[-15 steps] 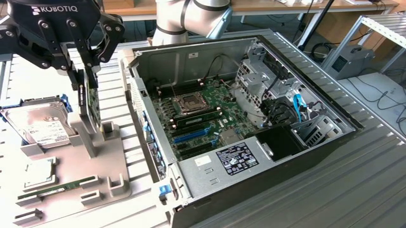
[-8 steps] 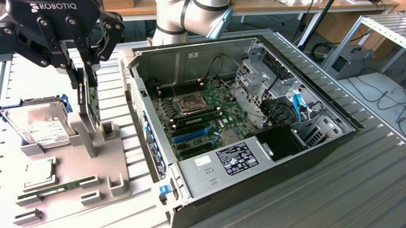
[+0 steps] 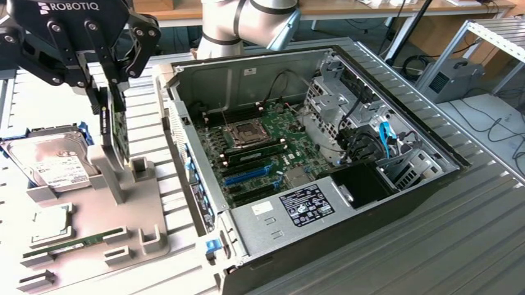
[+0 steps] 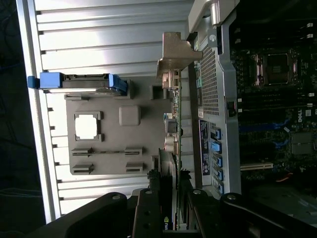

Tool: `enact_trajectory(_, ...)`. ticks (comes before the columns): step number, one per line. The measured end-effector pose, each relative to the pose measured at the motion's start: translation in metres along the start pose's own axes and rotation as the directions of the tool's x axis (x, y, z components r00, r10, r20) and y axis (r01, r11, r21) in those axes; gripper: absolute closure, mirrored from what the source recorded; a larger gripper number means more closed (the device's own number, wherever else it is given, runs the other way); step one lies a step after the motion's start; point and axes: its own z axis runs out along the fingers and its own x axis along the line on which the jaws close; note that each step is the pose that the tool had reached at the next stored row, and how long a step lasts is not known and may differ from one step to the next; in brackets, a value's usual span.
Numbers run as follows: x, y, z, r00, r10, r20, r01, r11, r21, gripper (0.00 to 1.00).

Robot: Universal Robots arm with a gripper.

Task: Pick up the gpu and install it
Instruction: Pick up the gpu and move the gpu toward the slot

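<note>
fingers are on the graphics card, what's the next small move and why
Probably a little sideways toward the computer case, at about this height: the fingers pinch the graphics card upright, its lower edge above the posts of the grey holder, so it needn't be lifted out any further first.

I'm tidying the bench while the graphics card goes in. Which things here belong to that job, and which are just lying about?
In the job: gripper, shut on the gpu; open computer case with its motherboard.
Lying about: hard drive, memory stick, processor chip, all on the grey holder tray.
</note>
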Motion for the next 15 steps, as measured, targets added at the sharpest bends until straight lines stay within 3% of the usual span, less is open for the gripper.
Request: enact_trajectory(15,-0.0083,0.0006,0.0002,1.0,0.0,-0.0001,0.0,1.0,0.0,0.74)
